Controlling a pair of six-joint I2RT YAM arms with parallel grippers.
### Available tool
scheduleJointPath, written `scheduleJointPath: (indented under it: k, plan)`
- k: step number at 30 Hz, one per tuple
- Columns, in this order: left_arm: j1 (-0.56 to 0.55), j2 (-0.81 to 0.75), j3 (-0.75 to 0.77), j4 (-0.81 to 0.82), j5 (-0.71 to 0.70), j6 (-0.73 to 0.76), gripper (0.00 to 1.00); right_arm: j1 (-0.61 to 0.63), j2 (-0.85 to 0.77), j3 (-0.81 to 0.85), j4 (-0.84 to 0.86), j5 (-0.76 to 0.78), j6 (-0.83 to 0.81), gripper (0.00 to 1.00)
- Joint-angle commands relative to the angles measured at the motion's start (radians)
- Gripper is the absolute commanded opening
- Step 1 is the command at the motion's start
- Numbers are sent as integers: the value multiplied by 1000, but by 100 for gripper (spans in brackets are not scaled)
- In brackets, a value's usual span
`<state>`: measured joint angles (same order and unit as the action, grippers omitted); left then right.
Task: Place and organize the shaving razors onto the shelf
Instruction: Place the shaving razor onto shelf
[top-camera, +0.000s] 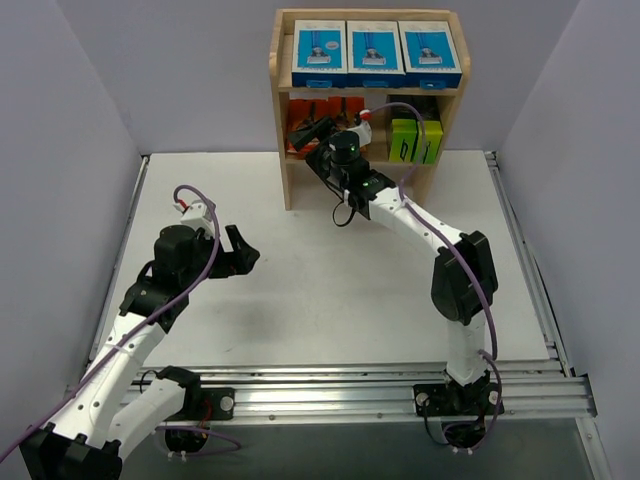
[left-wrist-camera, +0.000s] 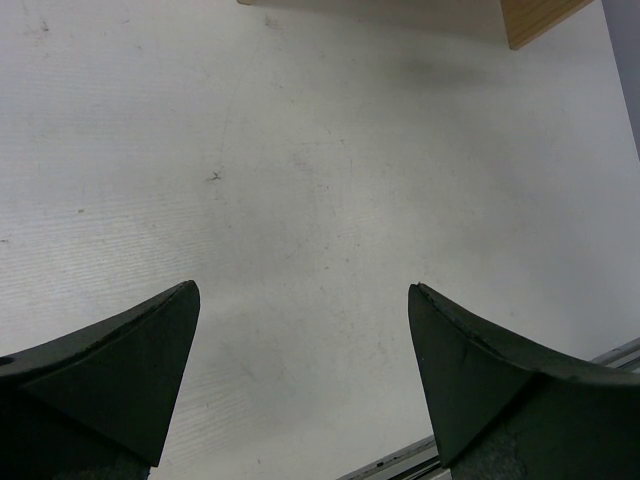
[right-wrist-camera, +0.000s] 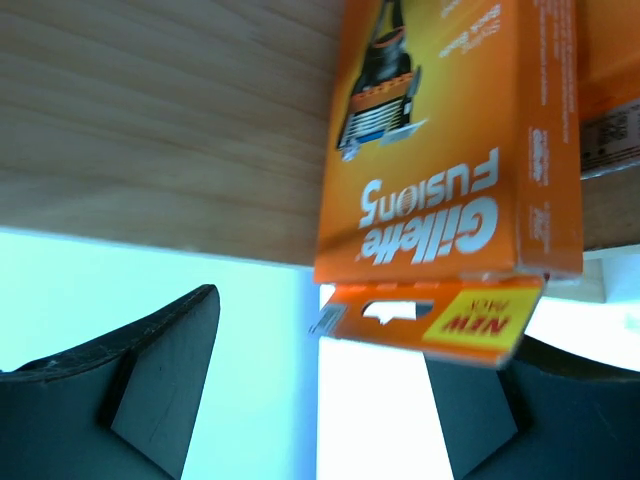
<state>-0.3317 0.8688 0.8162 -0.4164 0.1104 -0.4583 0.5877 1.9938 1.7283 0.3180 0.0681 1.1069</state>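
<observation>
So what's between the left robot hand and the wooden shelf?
Nothing, only bare white table between the left gripper and the shelf, seen from the top camera.

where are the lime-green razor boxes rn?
Top view: the lime-green boxes stand at the right end of the shelf tier just under the top, below the blue-and-white boxes and right of the orange packs.

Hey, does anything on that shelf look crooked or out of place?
One thing: an orange Gillette Fusion5 pack on the middle tier of the shelf juts past the wooden edge, hang tab overhanging, between the open fingers of the right tool. The three blue-and-white boxes on top sit squarely.
</observation>
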Motion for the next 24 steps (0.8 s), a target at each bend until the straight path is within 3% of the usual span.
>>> scheduleJointPath:
  k: [1,8,17,24]
  plan:
    - [6,2,46,2,21,17,94,-5,-110,-31,61,-16,-5,74]
    - [10,7,46,5,31,15,94,-11,-167,-131,87,-4,16,70]
    - [10,9,44,8,43,13,94,-28,-196,-191,107,-8,42,53]
    - [10,9,43,11,46,12,94,-40,-197,-211,135,-16,48,48]
